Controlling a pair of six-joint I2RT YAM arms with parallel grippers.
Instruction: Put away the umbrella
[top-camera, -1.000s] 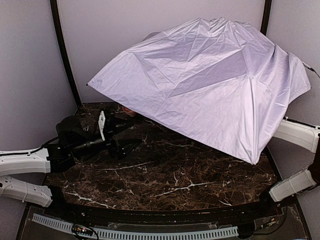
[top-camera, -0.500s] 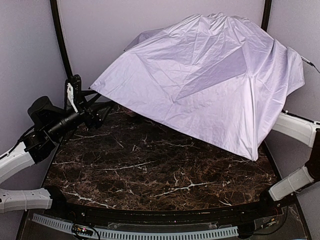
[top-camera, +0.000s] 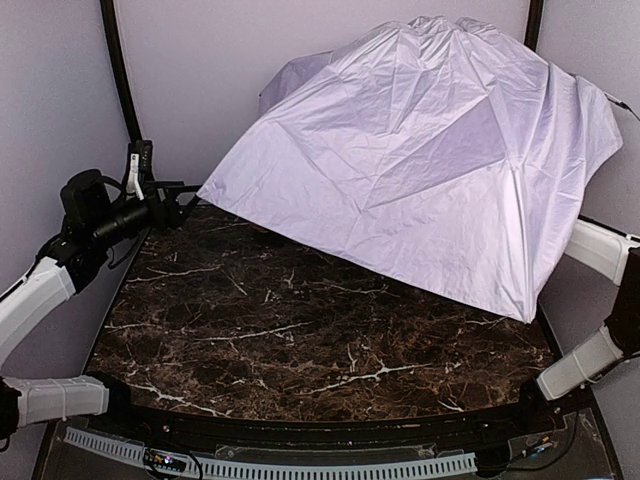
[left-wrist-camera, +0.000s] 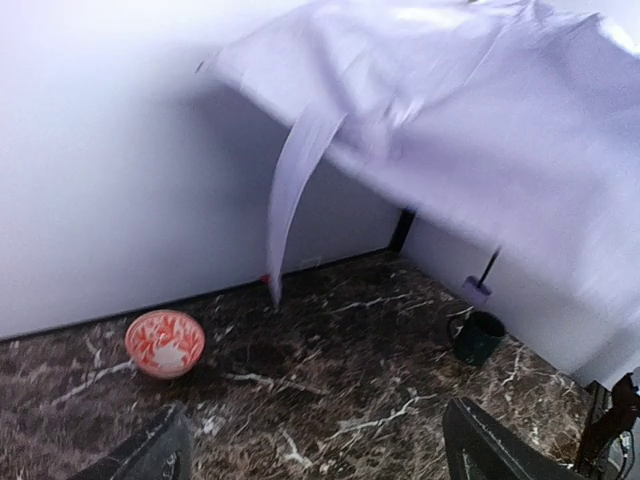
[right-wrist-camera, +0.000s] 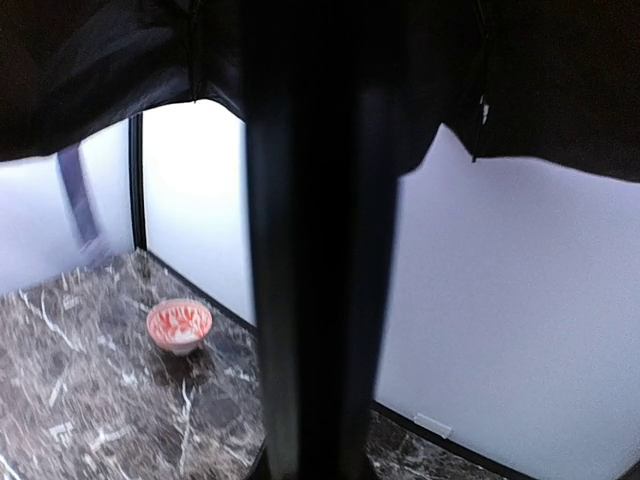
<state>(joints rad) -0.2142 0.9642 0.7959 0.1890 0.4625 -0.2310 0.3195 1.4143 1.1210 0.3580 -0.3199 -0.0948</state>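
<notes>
The umbrella is open, its pale lavender canopy hanging over the back and right of the table. In the right wrist view its black shaft fills the middle, right at the camera, under the black inside of the canopy. My right gripper is hidden beneath the canopy in the top view; it is shut on the shaft. My left gripper is raised at the back left, open and empty, just off the canopy's left edge. In the left wrist view the left gripper faces the canopy, and the small lavender handle hangs above a mug.
A red patterned bowl sits near the back wall, also seen as the bowl. A dark green mug stands under the canopy at the right. The dark marble table is walled by pale panels on three sides.
My left arm has lifted off the table and swung to the back left, beside the canopy's edge. The umbrella has shifted up and to the right.
</notes>
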